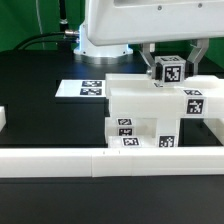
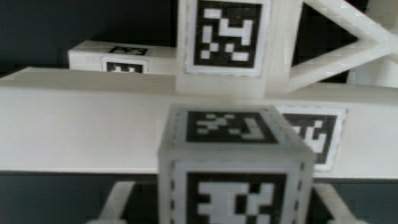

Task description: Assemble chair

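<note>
Chair [image 1: 148,108], matte white plastic, part-built, stands on the black tabletop [image 1: 40,115], just below and beyond the fingers [image 1: 197,55]. Its flat white slab [image 2: 89,105] lies level across the wrist view, behind the held piece. Small black-and-white square tags show on the chair's front faces in the exterior view. White X-braced frame [image 2: 338,45] rises behind the slab, past the fingertips, with an upright tagged bar beside it.

Two-finger gripper [image 1: 172,62] on the white arm: dark fingers narrowed onto a small white plastic cube-shaped block, one finger on either side, tagged face toward the exterior camera. The grip looks closed on it, though the pads are not seen in the wrist view. The block sits between the fingers over the slab's upper surface; whether it touches the slab, cannot tell. In the wrist view the same block [image 2: 231,170] fills the foreground, tags on two faces.

Thin flat white marker board [image 1: 85,88] lies on the tabletop, well off to the exterior view's left of the fingers.

Long low white border rail [image 1: 60,158] runs along the near edge, nearer the exterior camera than the fingers, just in front of the chair's base; touching or not, unclear
</note>
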`<move>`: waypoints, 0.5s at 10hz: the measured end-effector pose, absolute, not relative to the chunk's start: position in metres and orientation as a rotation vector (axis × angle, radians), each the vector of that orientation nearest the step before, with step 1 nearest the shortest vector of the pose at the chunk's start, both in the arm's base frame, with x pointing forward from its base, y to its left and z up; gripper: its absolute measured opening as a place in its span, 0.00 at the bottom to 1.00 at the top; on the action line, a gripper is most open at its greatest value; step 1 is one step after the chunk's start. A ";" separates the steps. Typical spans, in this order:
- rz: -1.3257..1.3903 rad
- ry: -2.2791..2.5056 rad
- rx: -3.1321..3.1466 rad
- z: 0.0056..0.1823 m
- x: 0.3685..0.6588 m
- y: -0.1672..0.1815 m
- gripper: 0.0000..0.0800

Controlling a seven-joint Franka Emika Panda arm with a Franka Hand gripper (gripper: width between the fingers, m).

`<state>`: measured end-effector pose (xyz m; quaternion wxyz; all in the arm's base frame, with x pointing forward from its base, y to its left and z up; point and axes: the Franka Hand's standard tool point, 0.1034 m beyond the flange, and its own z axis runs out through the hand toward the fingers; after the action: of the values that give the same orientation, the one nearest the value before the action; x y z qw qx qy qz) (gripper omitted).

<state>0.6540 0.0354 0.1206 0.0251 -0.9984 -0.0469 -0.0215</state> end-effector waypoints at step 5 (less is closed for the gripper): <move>-0.197 -0.159 -3.102 0.116 0.661 0.031 0.36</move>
<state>0.6611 0.0308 0.1162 0.0146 -0.9966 -0.0511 -0.0633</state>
